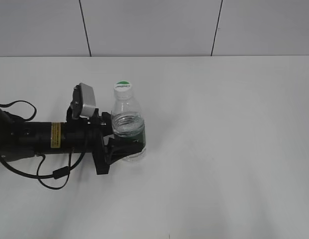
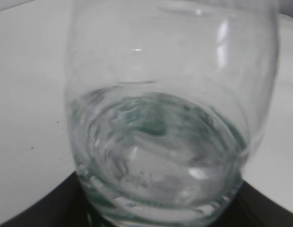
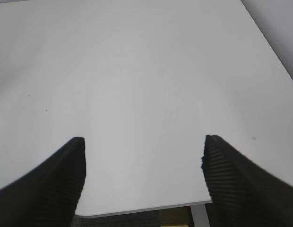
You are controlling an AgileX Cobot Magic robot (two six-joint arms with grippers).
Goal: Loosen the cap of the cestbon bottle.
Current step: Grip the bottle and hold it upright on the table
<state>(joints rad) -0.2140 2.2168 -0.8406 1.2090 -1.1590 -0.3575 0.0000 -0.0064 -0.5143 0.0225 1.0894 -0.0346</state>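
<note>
The cestbon bottle [image 1: 128,124] stands upright on the white table, clear with a dark green label band low on its body. Its cap [image 1: 122,87] is on the neck, white with a green top half. My left gripper [image 1: 125,142] reaches in from the left and is shut on the bottle's lower body. The left wrist view is filled by the clear bottle wall [image 2: 160,118], with black jaw parts at the bottom corners. My right gripper [image 3: 142,161] is open and empty over bare table; it does not show in the exterior view.
The white table [image 1: 229,149] runs to a grey panelled wall at the back. The left arm's black body and cables [image 1: 45,139] lie across the table's left side. The right wrist view shows the table's edge [image 3: 137,210] and floor below.
</note>
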